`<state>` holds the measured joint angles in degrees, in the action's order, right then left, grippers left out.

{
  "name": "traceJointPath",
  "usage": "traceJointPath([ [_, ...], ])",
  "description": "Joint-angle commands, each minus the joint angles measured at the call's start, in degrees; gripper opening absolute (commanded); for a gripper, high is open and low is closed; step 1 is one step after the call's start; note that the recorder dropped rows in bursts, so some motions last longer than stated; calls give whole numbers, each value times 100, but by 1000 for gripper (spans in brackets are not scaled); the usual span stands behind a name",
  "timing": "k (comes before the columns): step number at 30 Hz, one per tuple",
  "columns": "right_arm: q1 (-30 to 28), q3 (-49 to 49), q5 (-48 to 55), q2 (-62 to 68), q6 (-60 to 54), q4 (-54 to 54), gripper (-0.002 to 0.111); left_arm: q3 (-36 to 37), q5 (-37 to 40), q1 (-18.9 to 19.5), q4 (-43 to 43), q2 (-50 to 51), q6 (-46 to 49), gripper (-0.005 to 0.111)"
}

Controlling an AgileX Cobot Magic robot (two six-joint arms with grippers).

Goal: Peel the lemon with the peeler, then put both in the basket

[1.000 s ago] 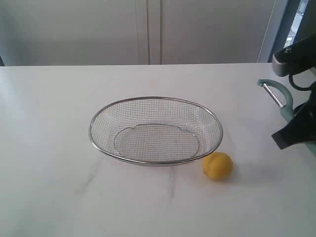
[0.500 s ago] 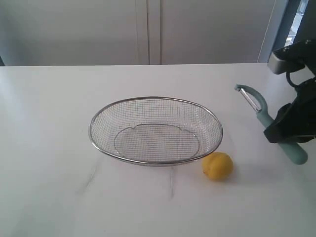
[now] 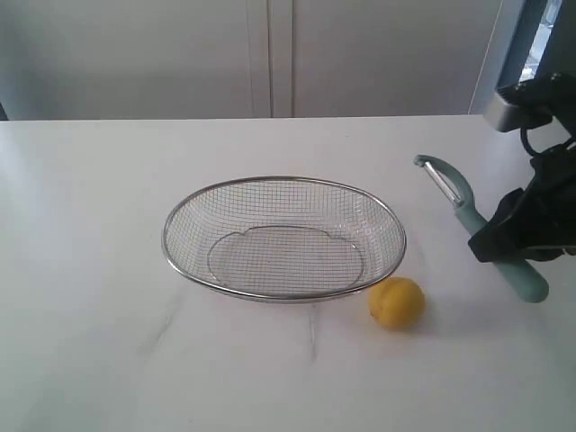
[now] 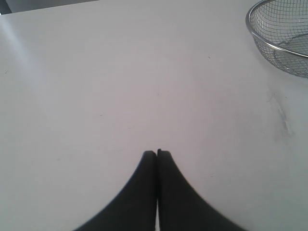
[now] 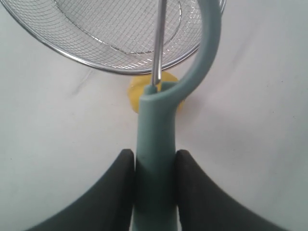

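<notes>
The lemon (image 3: 396,302) lies on the white table just in front of the basket's right end; in the right wrist view the lemon (image 5: 134,92) is partly hidden behind the peeler. The wire-mesh basket (image 3: 177,219) stands mid-table with nothing in it. My right gripper (image 3: 504,236) is shut on the peeler (image 3: 466,214), clamping its pale teal handle (image 5: 155,159) with the looped head and blade pointing toward the basket (image 5: 62,53). It hovers to the right of the lemon. My left gripper (image 4: 157,154) is shut with nothing in it, over bare table left of the basket (image 4: 260,41).
White cabinet doors (image 3: 270,54) rise behind the table's far edge. A faint smudge (image 3: 162,328) marks the tabletop in front of the basket.
My right gripper has carried the peeler leftward, in from the right edge toward the basket and lemon. The lemon, basket and left gripper have not moved.
</notes>
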<state>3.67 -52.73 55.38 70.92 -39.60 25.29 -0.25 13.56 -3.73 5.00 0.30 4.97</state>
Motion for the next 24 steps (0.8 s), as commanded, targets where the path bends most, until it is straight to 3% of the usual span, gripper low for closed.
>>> traceJointPath([
  [1,-35,8,75,-218,-10,54,0,25,1,-27,30,-30,3,0],
  [24,-35,8,101,-792,131,314,0,25,-219,-27,30,-30,2,0],
])
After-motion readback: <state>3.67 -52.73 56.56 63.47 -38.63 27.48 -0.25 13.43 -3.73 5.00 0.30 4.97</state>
